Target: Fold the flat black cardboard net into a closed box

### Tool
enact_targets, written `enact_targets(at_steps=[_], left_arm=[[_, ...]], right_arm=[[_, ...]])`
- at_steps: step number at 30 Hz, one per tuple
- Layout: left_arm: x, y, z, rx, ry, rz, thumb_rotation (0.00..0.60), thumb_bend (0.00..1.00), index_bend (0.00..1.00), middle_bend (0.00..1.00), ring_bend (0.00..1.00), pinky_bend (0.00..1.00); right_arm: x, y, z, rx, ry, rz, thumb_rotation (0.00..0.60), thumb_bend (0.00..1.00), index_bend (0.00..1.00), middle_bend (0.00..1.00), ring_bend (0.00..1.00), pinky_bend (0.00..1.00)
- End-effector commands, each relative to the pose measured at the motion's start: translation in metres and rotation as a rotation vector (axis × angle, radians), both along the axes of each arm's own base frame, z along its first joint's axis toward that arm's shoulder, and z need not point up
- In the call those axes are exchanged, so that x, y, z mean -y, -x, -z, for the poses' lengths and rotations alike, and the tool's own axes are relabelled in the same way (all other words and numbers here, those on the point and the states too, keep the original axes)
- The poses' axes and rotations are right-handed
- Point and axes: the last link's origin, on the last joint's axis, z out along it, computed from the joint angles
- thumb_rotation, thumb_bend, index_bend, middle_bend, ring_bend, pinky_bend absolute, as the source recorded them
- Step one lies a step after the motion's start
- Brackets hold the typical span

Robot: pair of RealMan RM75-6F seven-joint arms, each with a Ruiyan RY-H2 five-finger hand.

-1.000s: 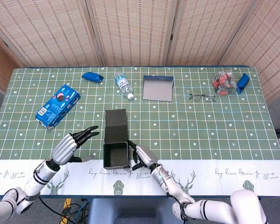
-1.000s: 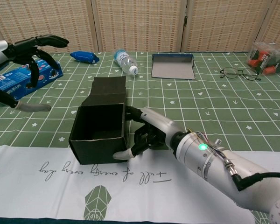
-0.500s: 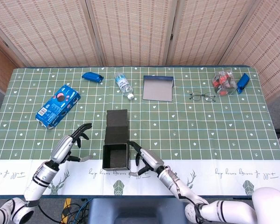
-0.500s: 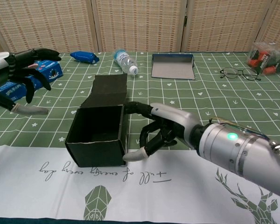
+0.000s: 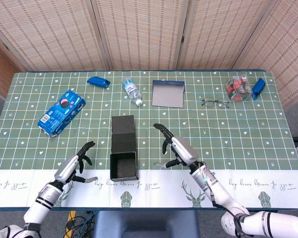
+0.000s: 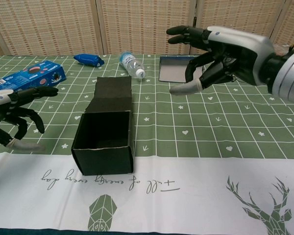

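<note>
Nearest the robot, the black cardboard box [image 5: 123, 165] is standing on the surface [image 5: 228, 134] at the seam where the white deer-printed border meets the green cloth. Its four walls are erected and its top is open, with the lid flap [image 5: 123, 130] lying extended away from the robot behind it. Neither robot hand is touching it.

The right robot hand [image 6: 220, 51] is withdrawing: half a second ago its fingers were lying against the box's right wall, and a second ago they were pressing that wall. It is now hanging raised and well apart from the box, fingers spread, gripping nothing. The left robot hand [image 5: 78, 160] is lowering on the left side, fingers apart and holding nothing. The box has shifted only slightly since contact ended and is keeping its shape unsupported.

Judgement: the wall-forming step appears complete, and the closing step has not yet begun. The lid flap still needs to be swung over the opening and tucked in; an unsupported box may slide or collapse when pushed, so one hand will probably need to brace it.

Farther away, a blue snack packet [image 5: 61, 111], a water bottle [image 5: 131, 90], a blue-rimmed tray [image 5: 168, 94], and spectacles [image 5: 215, 103] are lying untouched.
</note>
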Motion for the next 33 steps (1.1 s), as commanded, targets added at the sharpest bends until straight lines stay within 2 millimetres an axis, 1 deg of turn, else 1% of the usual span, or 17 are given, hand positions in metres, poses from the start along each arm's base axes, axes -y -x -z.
enact_targets(at_steps=[1, 5, 9, 15, 21, 24, 28, 33], left_arm=[[0.003, -0.005, 0.012, 0.011, 0.025, -0.018, 0.600, 0.13, 0.00, 0.00, 0.43, 0.69], [0.004, -0.011, 0.027, 0.032, 0.040, -0.037, 0.600, 0.13, 0.00, 0.00, 0.44, 0.72], [0.006, -0.016, 0.042, 0.036, 0.062, -0.045, 0.600, 0.13, 0.00, 0.00, 0.45, 0.72], [0.006, -0.027, 0.056, 0.100, 0.091, -0.081, 0.600, 0.13, 0.00, 0.00, 0.45, 0.73], [-0.003, -0.038, 0.063, 0.135, 0.102, -0.099, 0.600, 0.13, 0.00, 0.00, 0.45, 0.73], [-0.009, -0.039, 0.065, 0.136, 0.111, -0.108, 0.600, 0.13, 0.00, 0.00, 0.45, 0.73], [-0.018, -0.038, 0.064, 0.134, 0.113, -0.119, 0.600, 0.13, 0.00, 0.00, 0.46, 0.73], [-0.018, -0.035, 0.064, 0.140, 0.140, -0.124, 0.600, 0.13, 0.00, 0.00, 0.47, 0.73]], right_arm=[[0.000, 0.003, -0.010, 0.015, 0.030, 0.007, 0.600, 0.04, 0.00, 0.00, 0.59, 1.00], [-0.005, 0.008, -0.017, 0.035, 0.028, 0.023, 0.600, 0.05, 0.00, 0.00, 0.59, 1.00], [-0.010, 0.014, -0.021, 0.048, 0.028, 0.035, 0.600, 0.05, 0.00, 0.00, 0.59, 1.00], [-0.015, 0.022, -0.026, 0.066, 0.027, 0.047, 0.600, 0.05, 0.00, 0.00, 0.59, 1.00], [-0.019, 0.031, -0.029, 0.079, 0.022, 0.067, 0.600, 0.08, 0.00, 0.00, 0.59, 1.00], [-0.021, 0.033, -0.032, 0.089, 0.026, 0.076, 0.600, 0.08, 0.00, 0.00, 0.59, 1.00], [-0.022, 0.037, -0.033, 0.092, 0.021, 0.084, 0.600, 0.08, 0.00, 0.00, 0.59, 1.00], [-0.023, 0.038, -0.031, 0.097, 0.009, 0.088, 0.600, 0.08, 0.00, 0.00, 0.59, 1.00]])
